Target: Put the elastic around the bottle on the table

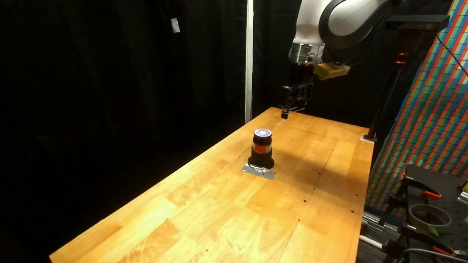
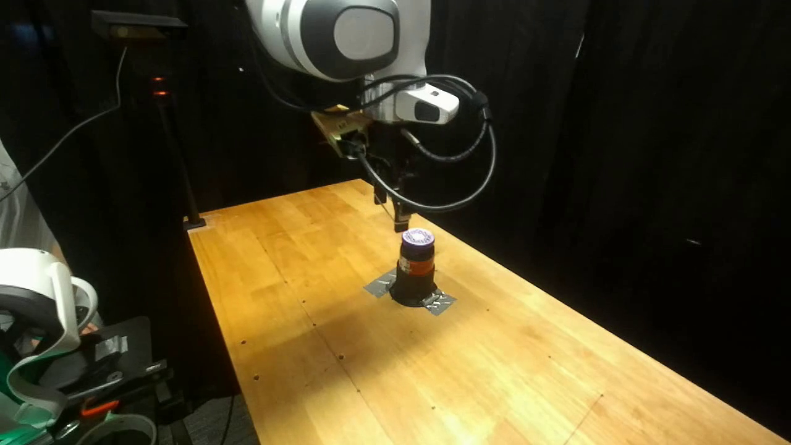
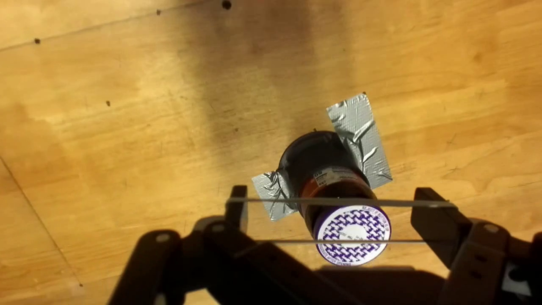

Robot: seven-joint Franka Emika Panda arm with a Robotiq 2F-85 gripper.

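The elastic is stretched by the wide-spread claw — if lowered off-centre, it could be caught on top of the bottle.

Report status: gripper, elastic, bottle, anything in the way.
Gripper open, elastic stretched across it. Bottle upright on table, elastic not yet around it. Silver tape at its base, low, probably not in the way.

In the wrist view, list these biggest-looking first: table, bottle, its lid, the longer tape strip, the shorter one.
1. Table
2. Bottle
3. Lid and longer tape strip: too alike to rank
4. Shorter tape strip
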